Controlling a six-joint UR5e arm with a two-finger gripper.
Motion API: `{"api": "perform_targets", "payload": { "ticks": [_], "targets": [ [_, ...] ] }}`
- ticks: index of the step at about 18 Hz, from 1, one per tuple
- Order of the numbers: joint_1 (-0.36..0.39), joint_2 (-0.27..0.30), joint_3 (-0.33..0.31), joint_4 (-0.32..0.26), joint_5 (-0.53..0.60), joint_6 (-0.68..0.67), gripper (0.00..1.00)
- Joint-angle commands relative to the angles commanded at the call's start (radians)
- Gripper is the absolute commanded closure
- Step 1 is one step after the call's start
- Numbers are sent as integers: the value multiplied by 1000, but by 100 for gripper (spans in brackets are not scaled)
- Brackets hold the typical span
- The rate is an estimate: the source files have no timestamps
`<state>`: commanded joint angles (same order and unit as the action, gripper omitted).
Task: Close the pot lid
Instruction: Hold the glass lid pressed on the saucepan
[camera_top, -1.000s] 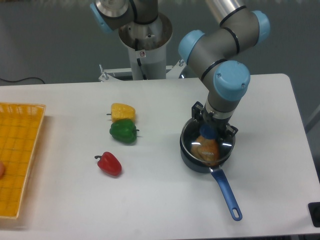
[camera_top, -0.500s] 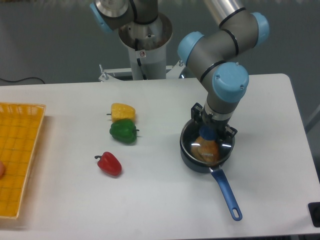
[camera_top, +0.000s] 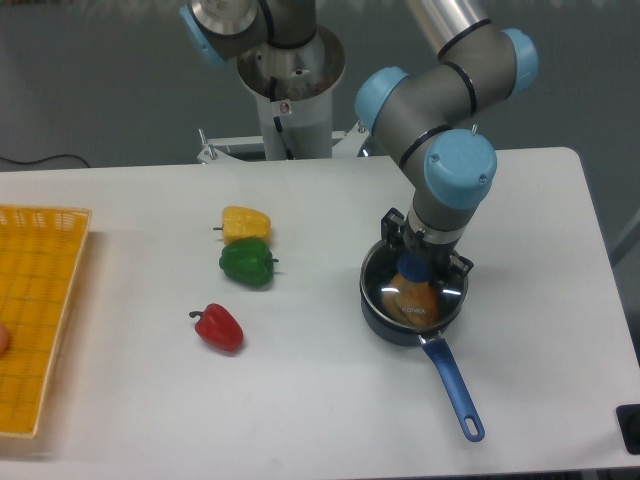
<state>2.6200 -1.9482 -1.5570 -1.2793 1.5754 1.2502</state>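
The pot (camera_top: 381, 318) is a small dark saucepan on the right half of the table, its long blue handle (camera_top: 455, 387) pointing toward the front edge. The glass pot lid (camera_top: 434, 304) lies over the pot's mouth, with an orange item showing through it. My gripper (camera_top: 417, 266) points straight down over the pot's middle, its fingers around the lid's blue knob (camera_top: 414, 267). The arm hides most of the fingers, so the grip is not plainly visible.
A yellow pepper (camera_top: 245, 223), a green pepper (camera_top: 246, 263) and a red pepper (camera_top: 219, 327) lie left of the pot. A yellow basket (camera_top: 40, 300) stands at the table's left edge. The robot base (camera_top: 290, 90) is at the back.
The arm has shifted very slightly left and the lid has settled a little over the pot. The pot and peppers have not moved.
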Motion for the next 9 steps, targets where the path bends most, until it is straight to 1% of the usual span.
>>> {"api": "perform_targets", "payload": {
  "ticks": [9],
  "targets": [
    [0,-2,0,0,2,-6,40]
  ]
}}
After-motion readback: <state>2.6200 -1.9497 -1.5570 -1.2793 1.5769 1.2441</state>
